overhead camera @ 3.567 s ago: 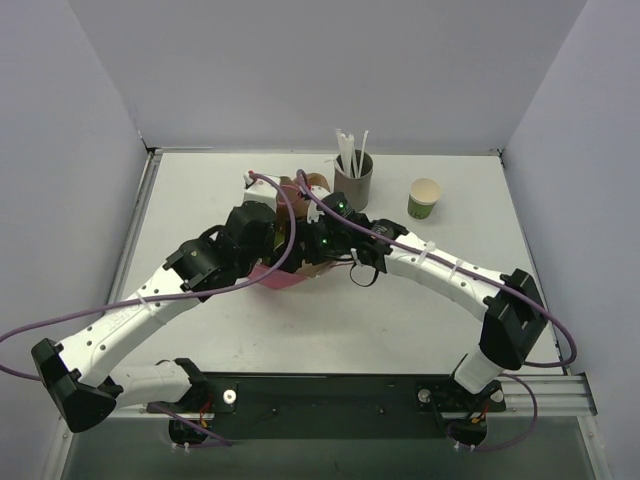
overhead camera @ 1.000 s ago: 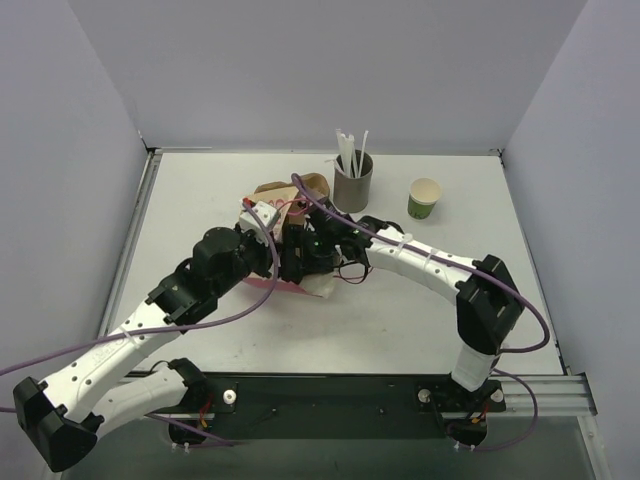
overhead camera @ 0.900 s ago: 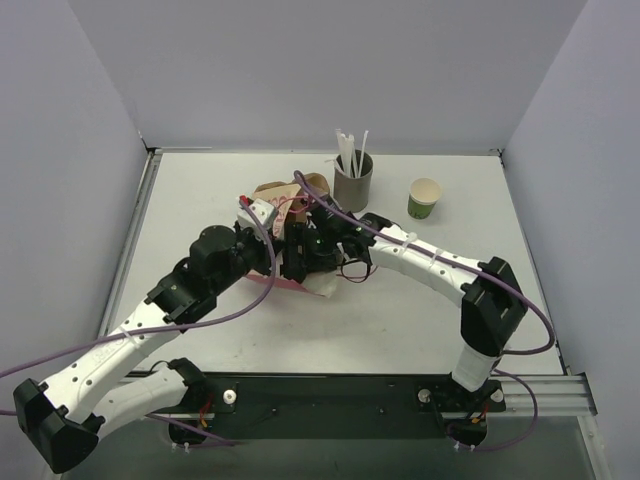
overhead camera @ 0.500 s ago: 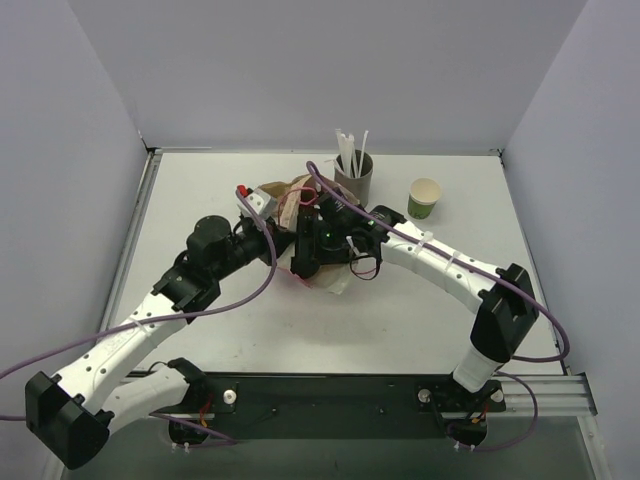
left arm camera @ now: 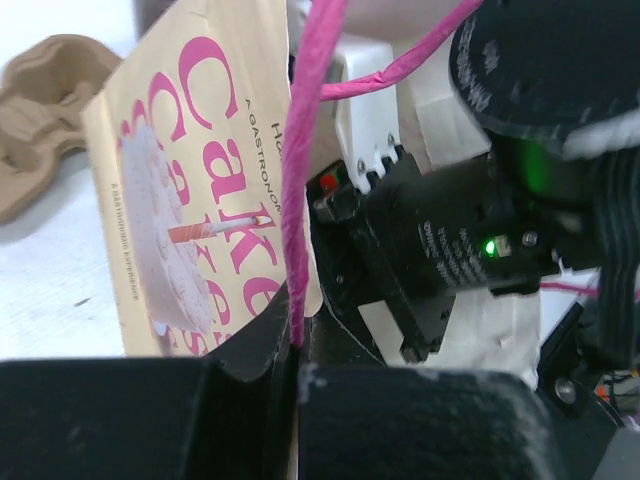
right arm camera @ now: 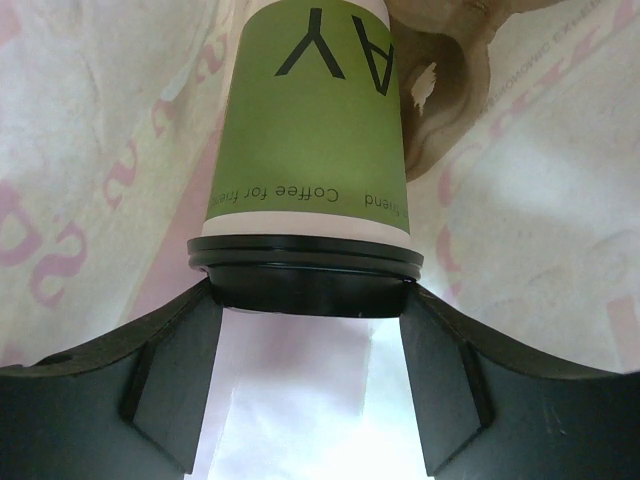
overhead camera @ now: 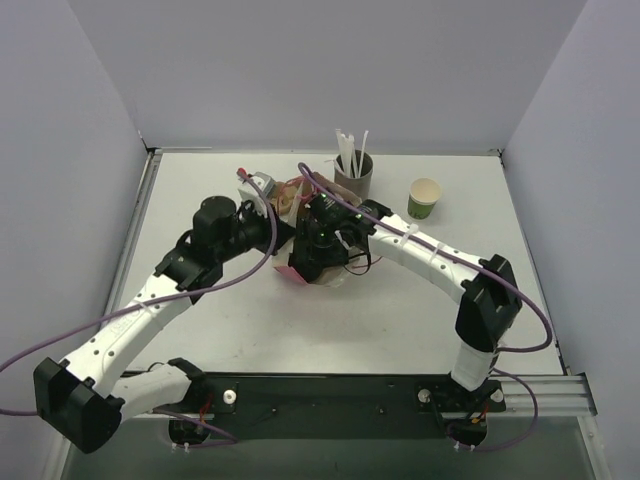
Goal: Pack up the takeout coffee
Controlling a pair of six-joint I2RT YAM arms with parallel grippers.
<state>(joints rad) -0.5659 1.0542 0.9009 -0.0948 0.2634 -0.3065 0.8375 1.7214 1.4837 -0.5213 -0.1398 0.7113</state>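
The left gripper [left arm camera: 297, 352] is clenched on the paper bag's pink handle [left arm camera: 300, 170] and pulling it open. Inside the bag, the right gripper [right arm camera: 310, 305] is grasping the green cup [right arm camera: 310, 130] at its black lid [right arm camera: 305, 275]; packing seems nearly finished.

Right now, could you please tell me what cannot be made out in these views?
Top view: the coffee cup is hidden under the right gripper and the paper bag.
Right wrist view: the cup's base is cut off by the top edge; whether it sits in the cardboard carrier is unclear.
Left wrist view: the left gripper is a dark blur around the pink handle; the right arm hides the cup.
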